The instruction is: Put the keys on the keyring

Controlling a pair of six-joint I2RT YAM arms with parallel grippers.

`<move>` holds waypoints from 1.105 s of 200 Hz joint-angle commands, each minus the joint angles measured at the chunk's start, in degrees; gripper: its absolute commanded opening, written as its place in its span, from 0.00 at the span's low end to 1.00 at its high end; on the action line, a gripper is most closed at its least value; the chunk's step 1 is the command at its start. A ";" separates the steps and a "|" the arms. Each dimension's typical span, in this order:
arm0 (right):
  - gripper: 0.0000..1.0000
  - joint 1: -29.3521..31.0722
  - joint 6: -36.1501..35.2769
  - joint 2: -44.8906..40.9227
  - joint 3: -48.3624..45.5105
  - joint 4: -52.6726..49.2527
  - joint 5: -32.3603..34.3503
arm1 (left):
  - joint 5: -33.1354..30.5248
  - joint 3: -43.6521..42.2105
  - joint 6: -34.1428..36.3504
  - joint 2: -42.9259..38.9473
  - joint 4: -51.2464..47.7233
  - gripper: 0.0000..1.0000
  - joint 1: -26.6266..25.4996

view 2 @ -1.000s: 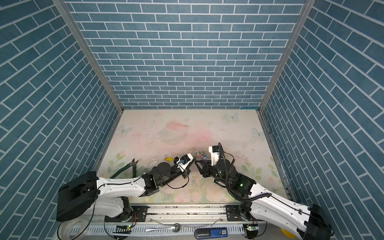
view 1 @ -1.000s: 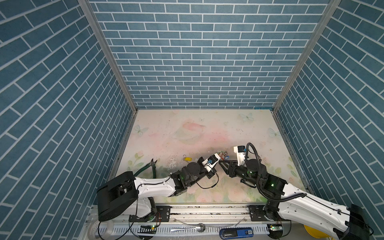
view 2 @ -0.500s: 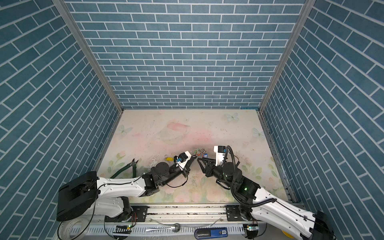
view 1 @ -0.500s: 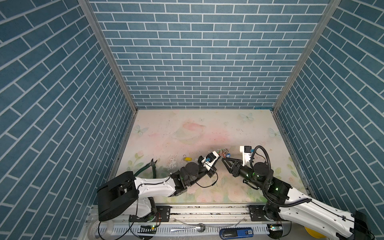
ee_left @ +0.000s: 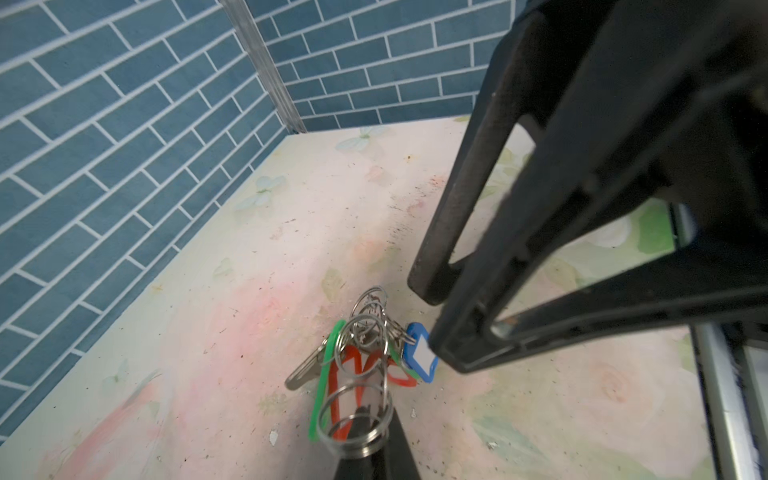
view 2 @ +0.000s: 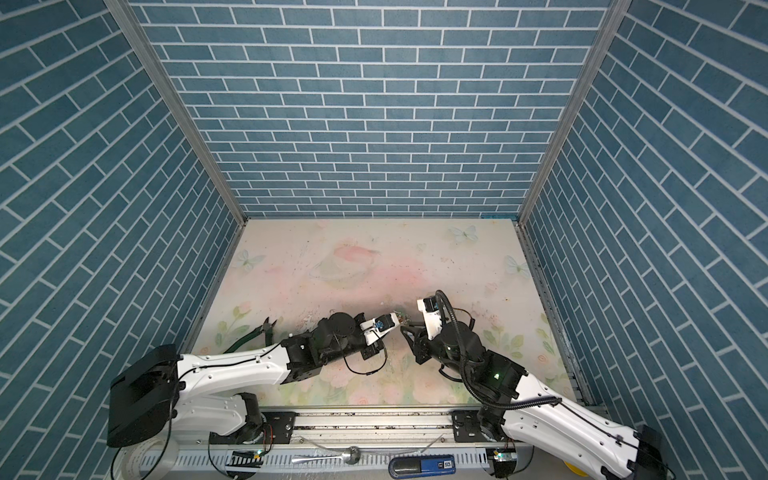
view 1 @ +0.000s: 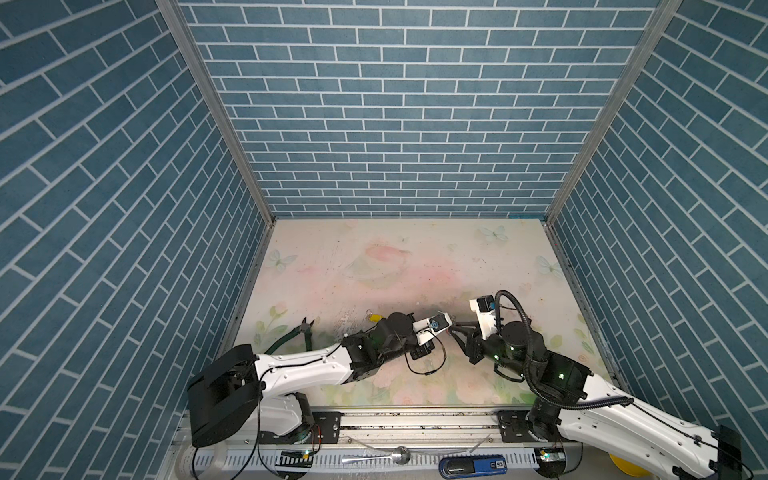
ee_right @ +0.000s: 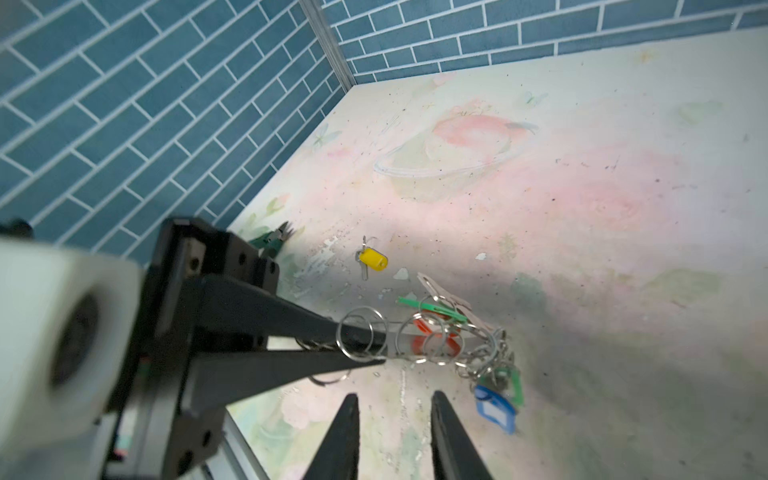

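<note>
The keyring (ee_left: pixel 365 328) shows as a bunch of linked silver rings, lifted well above the table. My left gripper (ee_left: pixel 368 419) is shut on one ring (ee_left: pixel 357 419) of it. Keys with green (ee_left: pixel 328 374), red (ee_left: pixel 349 370) and blue (ee_left: pixel 422 353) tags hang from the rings. In the right wrist view my right gripper (ee_right: pixel 395 397) is open and empty, close below the rings (ee_right: pixel 432 340), beside the blue tag (ee_right: pixel 494 409). A yellow-tagged key (ee_right: pixel 373 259) lies alone on the table (view 1: pixel 375 318). In both top views the grippers meet tip to tip, left (view 1: pixel 449 328) and right (view 1: pixel 457 334).
Green-handled pliers (view 1: pixel 305 328) lie by the left wall, also in the right wrist view (ee_right: pixel 272 241). Blue brick walls close in three sides. A clear tape roll (view 2: pixel 137 457), a metal spoon (view 1: pixel 390 457) and a blue device (view 1: pixel 473 465) sit off the table, along the front rail.
The right gripper's jaws have narrowed a little and its arm has shifted slightly. The left gripper still holds the ring in much the same place.
</note>
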 commanded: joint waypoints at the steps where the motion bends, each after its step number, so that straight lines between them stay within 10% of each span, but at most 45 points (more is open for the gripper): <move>1: 0.31 0.22 -15.24 -2.90 -2.98 2.23 1.26 | 4.50 4.18 1.75 -2.27 -14.63 0.00 0.89; 87: 0.35 2.53 -34.03 -1.06 -10.79 24.23 -8.65 | 7.47 5.75 1.92 -5.38 -18.92 0.00 0.98; 221: 0.39 4.09 -40.52 1.39 -11.54 24.73 -13.88 | 15.35 6.15 2.16 -8.11 -21.95 0.00 2.20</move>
